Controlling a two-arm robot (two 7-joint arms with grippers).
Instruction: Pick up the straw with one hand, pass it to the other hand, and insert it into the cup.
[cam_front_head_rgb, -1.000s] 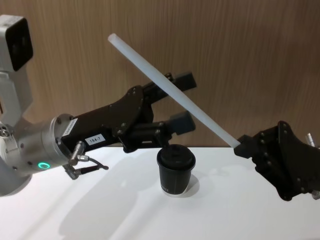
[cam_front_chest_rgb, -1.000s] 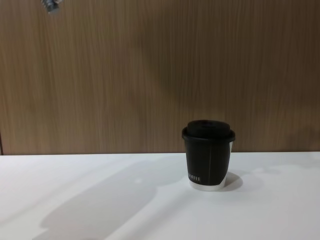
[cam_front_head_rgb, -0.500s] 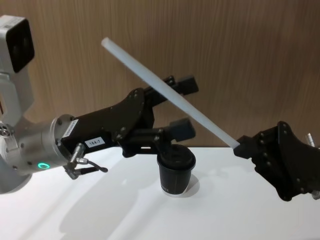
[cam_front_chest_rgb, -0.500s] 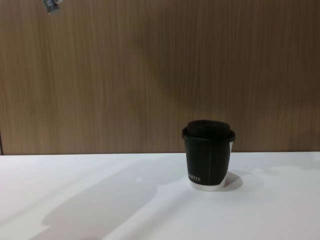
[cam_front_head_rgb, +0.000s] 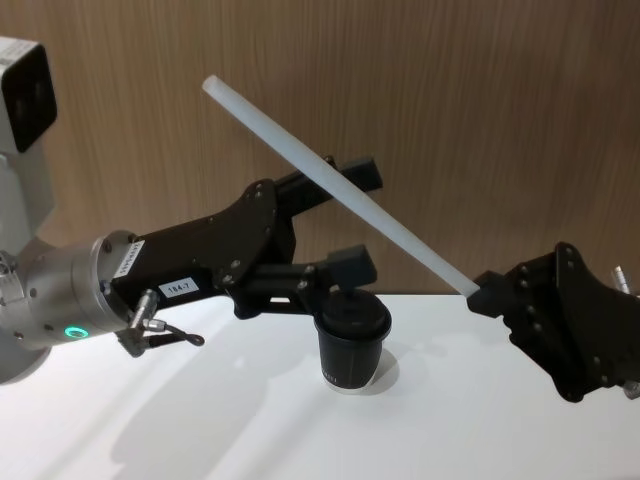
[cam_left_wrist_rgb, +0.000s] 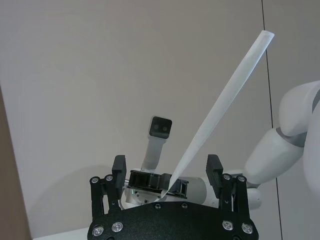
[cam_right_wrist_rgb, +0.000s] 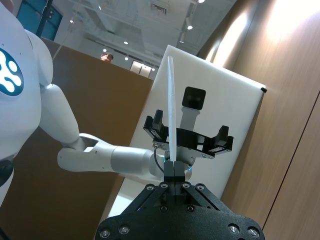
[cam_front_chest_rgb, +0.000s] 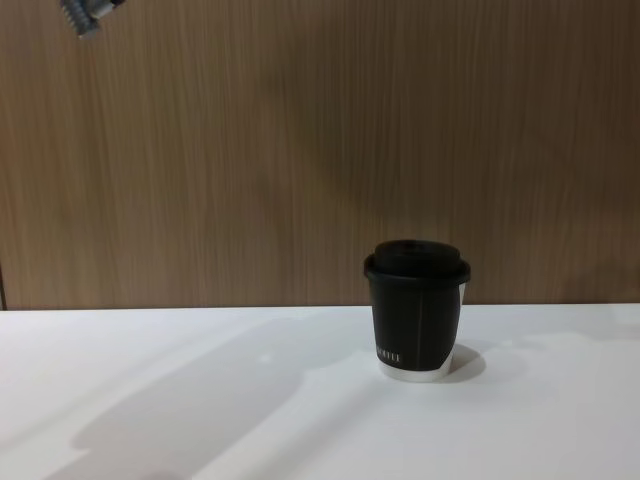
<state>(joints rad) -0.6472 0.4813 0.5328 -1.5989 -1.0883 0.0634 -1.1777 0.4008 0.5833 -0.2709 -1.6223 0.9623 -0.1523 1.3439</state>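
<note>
Where the flat white tabletop (cam_front_chest_rgb: 180, 400) spreads before the body, a small black ribbed paper cup (cam_front_chest_rgb: 417, 310) stands upright on it, a little right of centre. Its black domed lid is on, its white base rim sits on the surface, and small white lettering shows low on its side.

Right gripper (cam_front_head_rgb: 484, 291), black and blocky with short angular fingers, is raised above the table to the cup's right. Its jaws are pinched narrow on the lower end of the straw (cam_front_head_rgb: 290, 148), a thin straight white tube. From that grip the straw slants up and toward the robot's left, crossing well above the cup.

Left gripper (cam_front_head_rgb: 365, 218), long, flat and black with a silver cylindrical wrist and a green glowing ring, reaches in from the left above the cup. Its jaws are spread wide, one finger on either side of the straw near mid-length. In the left wrist view there is a gap on both sides, with no contact.

Brown wood-grain wall panel (cam_front_head_rgb: 500, 120) stands behind the table.
</note>
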